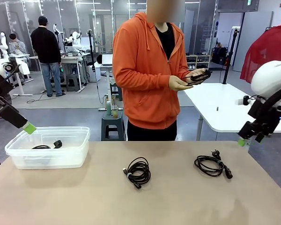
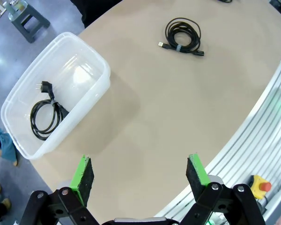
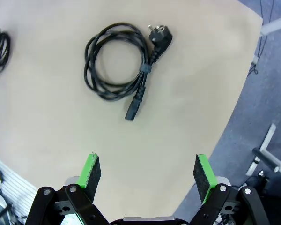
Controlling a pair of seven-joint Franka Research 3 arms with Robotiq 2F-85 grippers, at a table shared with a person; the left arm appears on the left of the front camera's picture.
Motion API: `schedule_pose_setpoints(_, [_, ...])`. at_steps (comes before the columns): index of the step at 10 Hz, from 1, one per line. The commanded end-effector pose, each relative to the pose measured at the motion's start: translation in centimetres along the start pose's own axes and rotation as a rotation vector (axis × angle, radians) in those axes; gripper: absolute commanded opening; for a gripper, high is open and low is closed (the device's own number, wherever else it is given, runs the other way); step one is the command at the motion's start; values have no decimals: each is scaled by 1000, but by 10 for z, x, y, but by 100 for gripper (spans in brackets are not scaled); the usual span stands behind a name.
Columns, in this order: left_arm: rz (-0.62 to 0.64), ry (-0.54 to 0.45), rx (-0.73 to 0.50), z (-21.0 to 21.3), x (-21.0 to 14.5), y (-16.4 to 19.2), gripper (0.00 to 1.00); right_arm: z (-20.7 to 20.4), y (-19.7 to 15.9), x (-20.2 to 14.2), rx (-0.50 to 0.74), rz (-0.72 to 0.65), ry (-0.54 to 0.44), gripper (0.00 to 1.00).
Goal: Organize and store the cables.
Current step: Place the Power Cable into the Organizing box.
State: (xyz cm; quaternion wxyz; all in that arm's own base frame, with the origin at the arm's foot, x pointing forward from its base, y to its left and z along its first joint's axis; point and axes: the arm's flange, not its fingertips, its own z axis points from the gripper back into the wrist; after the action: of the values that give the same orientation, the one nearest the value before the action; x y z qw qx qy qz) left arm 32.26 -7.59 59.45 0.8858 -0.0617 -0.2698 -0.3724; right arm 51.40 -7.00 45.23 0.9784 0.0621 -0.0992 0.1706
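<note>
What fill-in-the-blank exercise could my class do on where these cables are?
1. The clear bin holds ____ coiled cable.
2. On the table lie ____ more: the middle cable and the right cable.
3. The left pincer and the right pincer both stand ____, holding nothing.
Missing words: one; two; open.

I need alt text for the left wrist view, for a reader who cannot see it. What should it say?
A clear plastic bin on a beige table holds one coiled black cable with a plug. A second coiled cable lies on the table apart from the bin. The left gripper hovers above the table, its green-padded fingers open and empty.
</note>
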Motion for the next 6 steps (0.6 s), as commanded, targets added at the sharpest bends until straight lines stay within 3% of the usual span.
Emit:
schedule_pose_setpoints(1, [-1,0,0,0,0,0,100,-8,4,19,9,-102,11,100])
schedule_pose_setpoints(6, [-1,0,0,0,0,0,100,-42,15,38,-41,-184,22,100])
